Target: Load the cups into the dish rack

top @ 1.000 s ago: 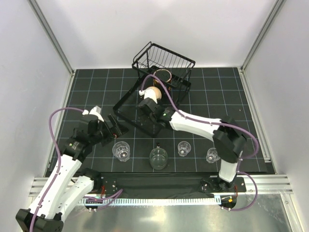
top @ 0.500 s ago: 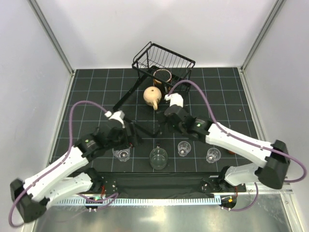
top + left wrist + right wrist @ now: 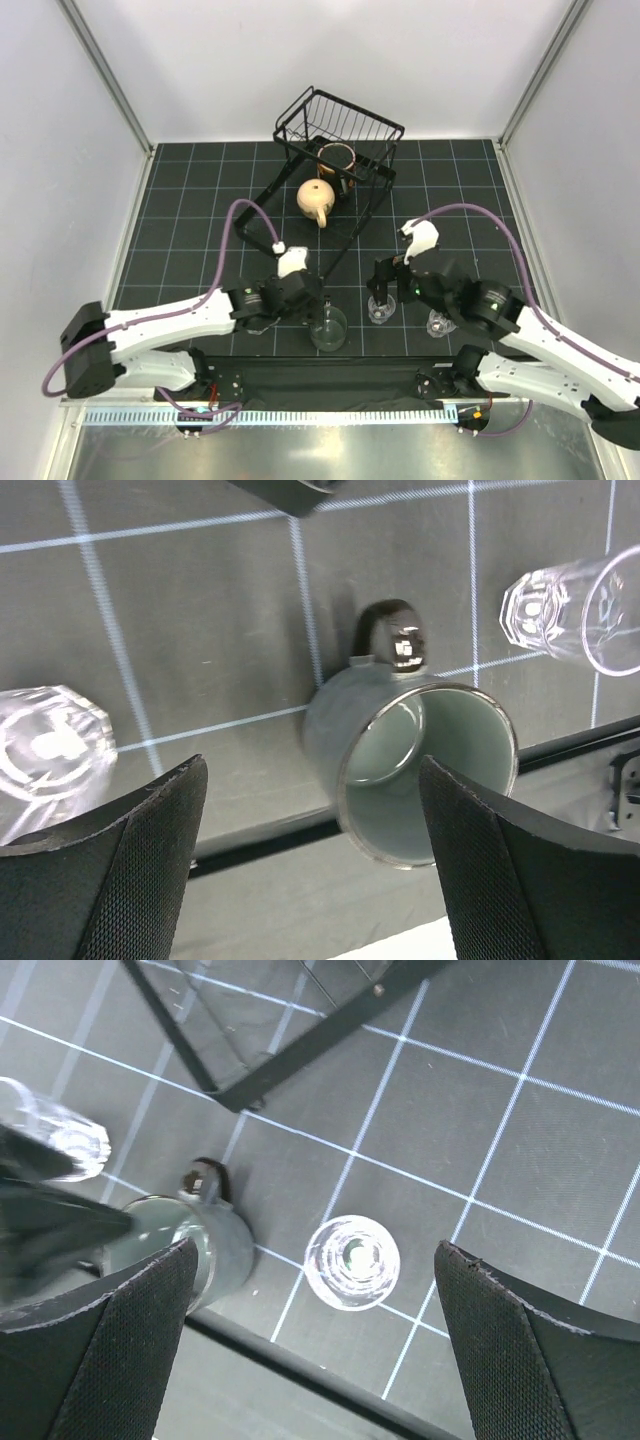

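Left jaws are held spread over a grey mug [image 3: 410,760], right jaws spread over a clear glass [image 3: 352,1263]; grasping seems in hand, with lowering and closing likely needed next.

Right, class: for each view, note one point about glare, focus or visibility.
Top external: even light, but the clear tumbler barely shows against the dark mat. Left wrist: bright glint on the grey mug handle. Right wrist: that tumbler sharp, glaring white.

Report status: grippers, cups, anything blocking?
Left gripper, fingers open, over grey mug, empty. Right gripper, fingers open, over clear tumbler, empty. Beige mug, brown-rimmed cup in dish rack. Nothing in the way.
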Robot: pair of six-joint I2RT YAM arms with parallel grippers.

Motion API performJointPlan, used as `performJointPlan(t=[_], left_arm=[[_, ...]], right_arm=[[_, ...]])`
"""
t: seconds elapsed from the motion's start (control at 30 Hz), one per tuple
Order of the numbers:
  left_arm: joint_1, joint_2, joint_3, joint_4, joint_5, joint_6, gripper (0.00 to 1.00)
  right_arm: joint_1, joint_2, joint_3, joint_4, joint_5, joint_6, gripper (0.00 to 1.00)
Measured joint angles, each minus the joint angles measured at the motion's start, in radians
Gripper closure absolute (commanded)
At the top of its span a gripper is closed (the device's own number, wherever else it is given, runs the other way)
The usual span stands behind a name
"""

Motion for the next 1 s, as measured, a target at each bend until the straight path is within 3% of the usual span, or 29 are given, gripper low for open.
performJointPlan(t=[0.2,0.57,0.77,0.8,0.83,1.0], left_arm=[[-0.046,0.114,0.034,0.031,-0.014,0.001,0.22],[-0.103,0.158,0.014,0.071,-0.032,-0.051,0.48],[-0.129,0.254,0.000,0.086,-0.031,-0.071,0.79],[-0.129,0.266,0.000,0.090,-0.032,-0.074,0.92],[-0.129,0.272,0.000,0.093,-0.034,-0.075,1.00],[-0.146,0.274,0.003,0.092,-0.038,-0.069,1.00]], right_arm=[[0.000,-0.092,0.000,-0.028,-0.037,-0.004,0.00],[-0.001,-0.153,0.001,-0.058,-0.055,0.002,0.00],[0.000,-0.114,0.008,-0.072,-0.076,0.007,0.00],[-0.001,-0.115,0.008,-0.073,-0.082,0.013,0.00],[-0.001,-0.116,0.008,-0.072,-0.087,0.022,0.00],[-0.001,-0.114,0.004,-0.072,-0.125,0.051,0.00]])
